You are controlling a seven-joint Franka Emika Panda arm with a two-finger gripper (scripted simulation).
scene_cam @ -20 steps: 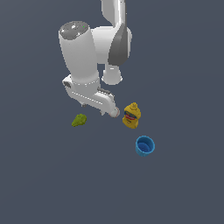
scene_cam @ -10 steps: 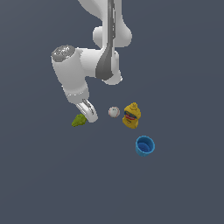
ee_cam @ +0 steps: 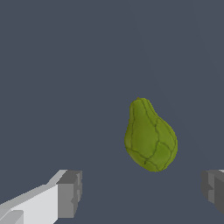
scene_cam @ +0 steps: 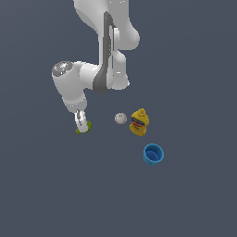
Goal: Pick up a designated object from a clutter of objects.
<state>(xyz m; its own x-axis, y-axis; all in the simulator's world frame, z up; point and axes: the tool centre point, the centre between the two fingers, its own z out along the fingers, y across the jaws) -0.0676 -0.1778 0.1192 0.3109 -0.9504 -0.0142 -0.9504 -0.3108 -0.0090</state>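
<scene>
The designated object is a small yellow-green, lumpy pear-like lump (scene_cam: 84,127) lying on the grey floor at the exterior view's left of the clutter. In the wrist view the lump (ee_cam: 150,136) fills the middle, whole and untouched. My gripper (scene_cam: 81,122) hangs straight over it, partly covering it in the exterior view. The gripper (ee_cam: 142,192) is open, its two grey fingertips (ee_cam: 70,193) wide apart with the lump lying between and beyond them. Nothing is held.
A small white ball (scene_cam: 121,118) lies toward the exterior view's right of the lump. Beside it stands a yellow bottle with a red-blue label (scene_cam: 139,122). A blue cup (scene_cam: 153,154) sits further right and nearer the camera.
The arm has swung toward the exterior view's left, from over the white ball to over the yellow-green lump, and has come down closer to the floor.
</scene>
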